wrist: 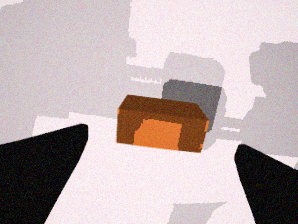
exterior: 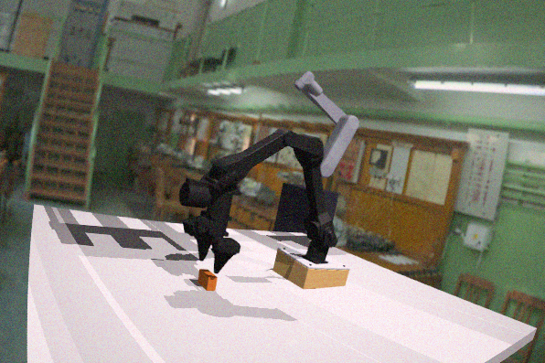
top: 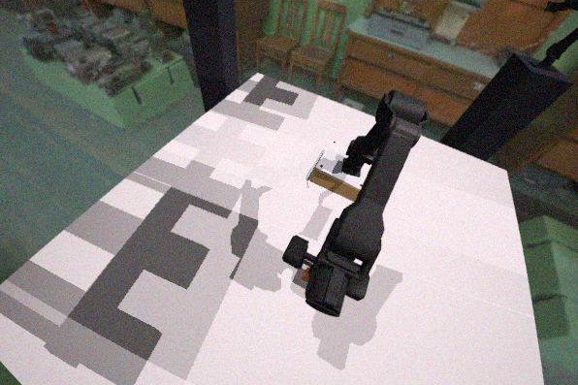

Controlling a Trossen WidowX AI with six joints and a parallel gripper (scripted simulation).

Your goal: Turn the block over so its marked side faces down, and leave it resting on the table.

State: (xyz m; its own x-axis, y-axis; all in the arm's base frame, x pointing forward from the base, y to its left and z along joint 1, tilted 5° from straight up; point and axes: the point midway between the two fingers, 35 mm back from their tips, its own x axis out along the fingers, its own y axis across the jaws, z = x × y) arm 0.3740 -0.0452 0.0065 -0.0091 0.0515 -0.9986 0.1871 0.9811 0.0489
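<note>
The orange block rests on the white table. In the top view the arm hides most of it. My gripper is open and empty, pointing down just above the block, with its fingertips clear of it. In the wrist view the block lies between the two fingers, spaced from both, its long side running across the gap and slightly tilted. Shadows darken parts of the block. I cannot tell which side carries the mark.
The arm's wooden base box with a white top stands on the table behind the block. Dark pillars stand beyond the table edge. A pale arm rises behind my arm. Broad shadows cross the table.
</note>
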